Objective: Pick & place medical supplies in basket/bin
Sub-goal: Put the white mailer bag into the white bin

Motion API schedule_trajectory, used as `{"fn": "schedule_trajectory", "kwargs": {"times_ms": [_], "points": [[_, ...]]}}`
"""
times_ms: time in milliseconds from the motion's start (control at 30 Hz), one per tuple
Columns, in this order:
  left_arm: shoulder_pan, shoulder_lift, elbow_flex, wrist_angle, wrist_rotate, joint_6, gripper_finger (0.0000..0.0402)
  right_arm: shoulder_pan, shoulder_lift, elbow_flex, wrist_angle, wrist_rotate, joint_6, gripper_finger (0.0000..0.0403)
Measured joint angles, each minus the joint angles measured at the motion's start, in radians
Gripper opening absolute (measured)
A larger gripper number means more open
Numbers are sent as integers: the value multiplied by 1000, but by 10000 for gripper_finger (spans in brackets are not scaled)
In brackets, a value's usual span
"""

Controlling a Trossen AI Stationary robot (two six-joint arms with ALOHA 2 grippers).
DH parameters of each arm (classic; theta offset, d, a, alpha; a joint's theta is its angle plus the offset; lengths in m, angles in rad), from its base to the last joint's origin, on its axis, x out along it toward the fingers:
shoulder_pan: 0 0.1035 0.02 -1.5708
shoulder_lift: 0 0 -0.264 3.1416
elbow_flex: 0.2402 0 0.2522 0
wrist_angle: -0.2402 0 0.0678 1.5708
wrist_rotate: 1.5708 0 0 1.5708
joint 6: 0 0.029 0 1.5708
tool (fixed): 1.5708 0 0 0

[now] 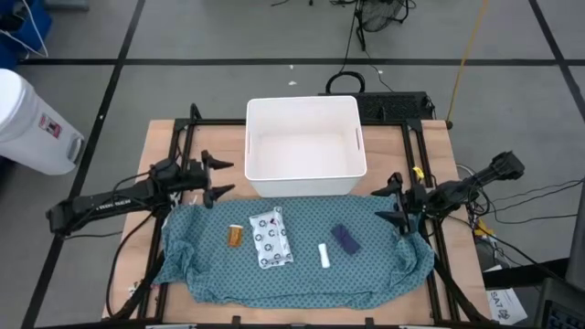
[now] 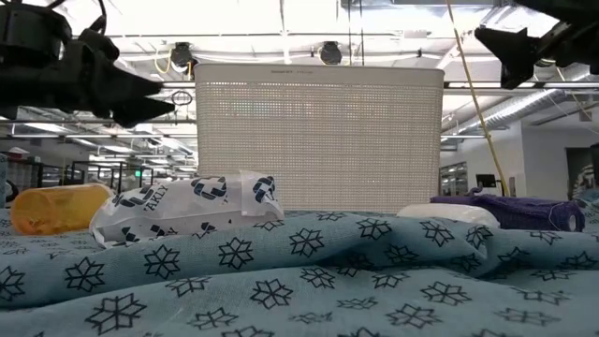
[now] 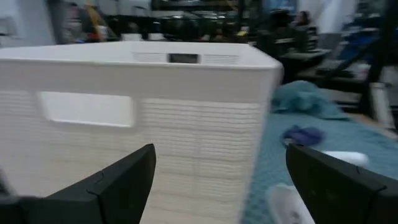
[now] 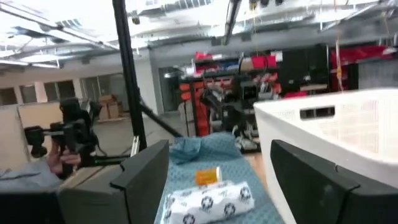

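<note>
Four small medical supplies lie in a row on a rumpled teal cloth (image 1: pixel 292 265) in the lower middle of the overhead picture: an orange pill bottle (image 1: pixel 236 236), a flat white packet (image 1: pixel 271 238), a small white tube (image 1: pixel 324 255) and a dark blue block (image 1: pixel 345 239). The white tub (image 1: pixel 305 169) stands empty just above them, at the centre. The left claw (image 1: pixel 222 178) hovers open at the tub's lower left corner; the right claw (image 1: pixel 391 204) hovers open at its lower right, holding nothing. Likely risks: fingers may pinch the loose cloth along with an item and drag everything, the round bottle may roll away when nudged, the flat packet may slip free, and either arm may knock the tub's wall.
</note>
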Motion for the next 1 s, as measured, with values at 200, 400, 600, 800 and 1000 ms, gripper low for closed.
{"fn": "schedule_trajectory", "kwargs": {"times_ms": [200, 400, 600, 800, 1000], "points": [[-45, 40, 0, -23, 21, 5, 360, -1, 58, 0, -97, 4, 77, 274], [-106, 77, 0, 18, 41, -33, 360, -1, 179, 0, -112, 62, 211, 274], [-153, 81, 0, 57, 40, -75, 360, -1, 343, 0, -132, 114, 431, 274], [-193, 81, 0, 64, 38, -115, 360, -1, 487, 0, 38, 114, 485, 274], [-204, 81, 0, 60, 35, -123, 360, -1, 558, 0, 244, 102, 420, 274]]}}
